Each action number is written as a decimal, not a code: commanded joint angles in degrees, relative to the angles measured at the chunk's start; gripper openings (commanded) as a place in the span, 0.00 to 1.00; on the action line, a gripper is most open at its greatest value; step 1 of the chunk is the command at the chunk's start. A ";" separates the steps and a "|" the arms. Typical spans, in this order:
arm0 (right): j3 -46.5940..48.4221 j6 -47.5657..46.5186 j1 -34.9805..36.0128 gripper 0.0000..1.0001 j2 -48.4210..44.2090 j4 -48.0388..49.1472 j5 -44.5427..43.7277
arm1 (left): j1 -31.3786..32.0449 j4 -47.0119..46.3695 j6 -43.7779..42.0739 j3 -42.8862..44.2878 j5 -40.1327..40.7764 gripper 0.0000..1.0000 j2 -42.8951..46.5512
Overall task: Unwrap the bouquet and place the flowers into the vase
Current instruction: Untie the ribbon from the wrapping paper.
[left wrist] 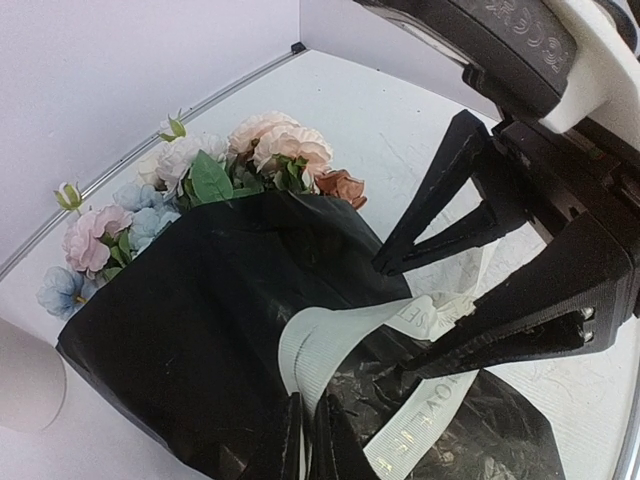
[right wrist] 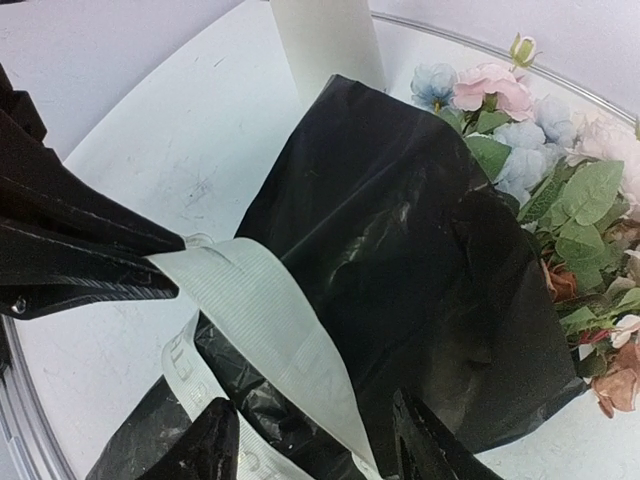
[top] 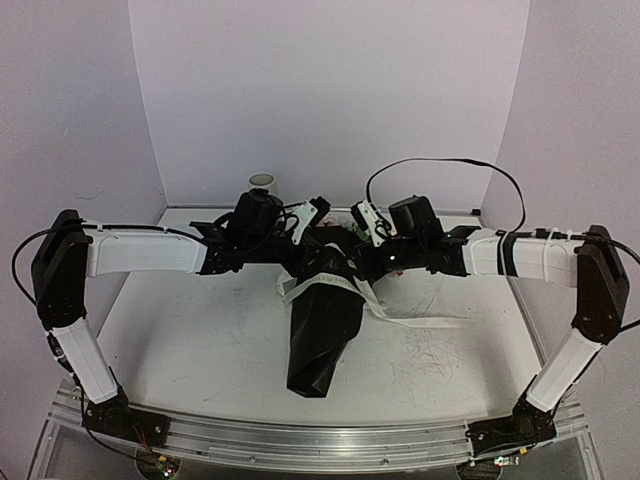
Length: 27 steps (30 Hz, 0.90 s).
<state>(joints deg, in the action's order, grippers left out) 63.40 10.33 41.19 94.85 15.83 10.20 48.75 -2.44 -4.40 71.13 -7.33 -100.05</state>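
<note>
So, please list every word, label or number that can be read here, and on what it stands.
"OVE": printed on the cream ribbon, part of a longer print; the rest is unreadable.
Raised characters on the right wrist casing: too blurred to read.
No other text shows.

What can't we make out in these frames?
- vase: top view shows only its mouth behind the left arm; wrist views crop it.
- flowers: top view, mostly covered by left gripper and right gripper; stems hidden inside the black wrap everywhere.
- ribbon knot: tied or undone, unclear; wrap folds hide it.
</note>
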 commanded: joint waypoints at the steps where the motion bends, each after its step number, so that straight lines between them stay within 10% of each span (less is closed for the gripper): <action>1: -2.12 0.05 0.21 0.54 -4.91 -0.25 -1.02 | 0.12 -0.76 0.79 2.43 1.75 0.08 0.42; 27: -5.16 4.59 2.58 0.47 -0.07 0.45 2.80 | 0.12 -0.87 2.02 1.73 5.67 0.08 1.43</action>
<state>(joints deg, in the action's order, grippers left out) 56.31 13.89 43.44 93.68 15.86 12.20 48.75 -2.42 -2.92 71.13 -2.35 -100.05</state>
